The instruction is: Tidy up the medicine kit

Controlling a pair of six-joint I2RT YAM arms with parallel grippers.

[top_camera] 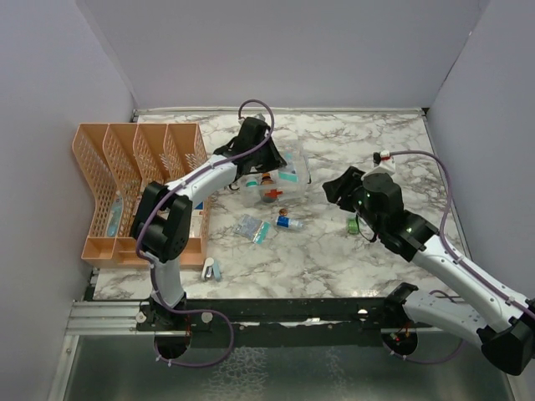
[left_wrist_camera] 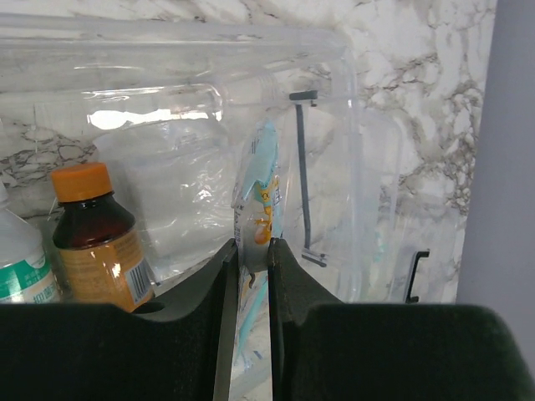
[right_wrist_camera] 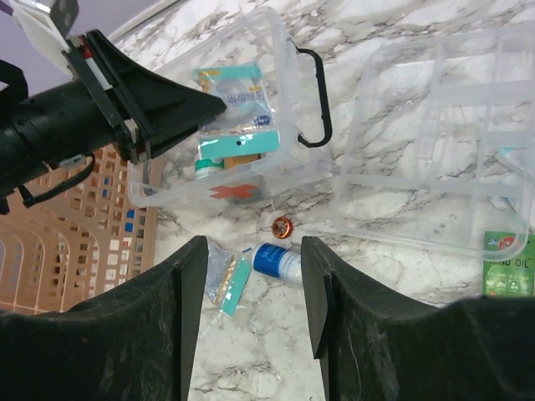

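The medicine kit (top_camera: 282,194) is a clear box with a red cross (right_wrist_camera: 234,191) and a black handle (right_wrist_camera: 314,100), standing open at mid-table. Inside it are a brown bottle with an orange cap (left_wrist_camera: 94,240) and a white bottle (left_wrist_camera: 17,269). My left gripper (left_wrist_camera: 252,251) is shut on a teal and orange printed packet (left_wrist_camera: 264,188) and holds it upright inside the box. My right gripper (right_wrist_camera: 251,288) hovers open above the table to the right of the kit, with nothing between its fingers. In front of the kit lie a blue-capped bottle (right_wrist_camera: 280,261), a small orange cap (right_wrist_camera: 282,225) and flat packets (right_wrist_camera: 227,280).
A clear divided tray (right_wrist_camera: 435,159) lies right of the kit, with a green sachet (right_wrist_camera: 507,266) at its near edge. The orange lattice organizer (top_camera: 138,188) stands at the left. Small items (top_camera: 211,269) lie near the front left edge. Grey walls enclose the table.
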